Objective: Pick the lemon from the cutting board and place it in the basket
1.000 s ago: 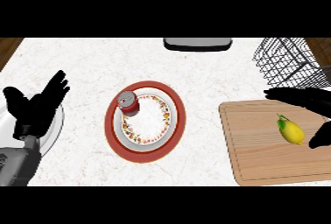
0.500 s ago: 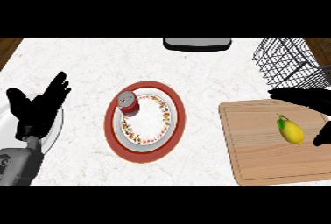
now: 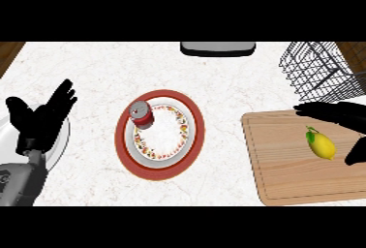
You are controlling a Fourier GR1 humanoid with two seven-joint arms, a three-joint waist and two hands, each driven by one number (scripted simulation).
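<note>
A yellow lemon (image 3: 322, 144) with a green stem end lies on the wooden cutting board (image 3: 286, 164) at the right. My right hand (image 3: 342, 115) hovers open over the board's far right side, fingers stretched above the lemon and thumb (image 3: 356, 151) below it, not closed on it. The black wire basket (image 3: 318, 70) stands at the back right, beyond the board. My left hand (image 3: 41, 118) rests open at the left edge, fingers up.
A red plate (image 3: 160, 134) with a smaller patterned plate on it sits mid-counter, and a red can (image 3: 141, 113) stands on its upper left. A pale plate (image 3: 63, 140) lies under the left hand. A grey object (image 3: 217, 48) sits at the back edge.
My right hand has shifted slightly lower and closer around the lemon. The left hand has moved little, and the lemon has not moved.
</note>
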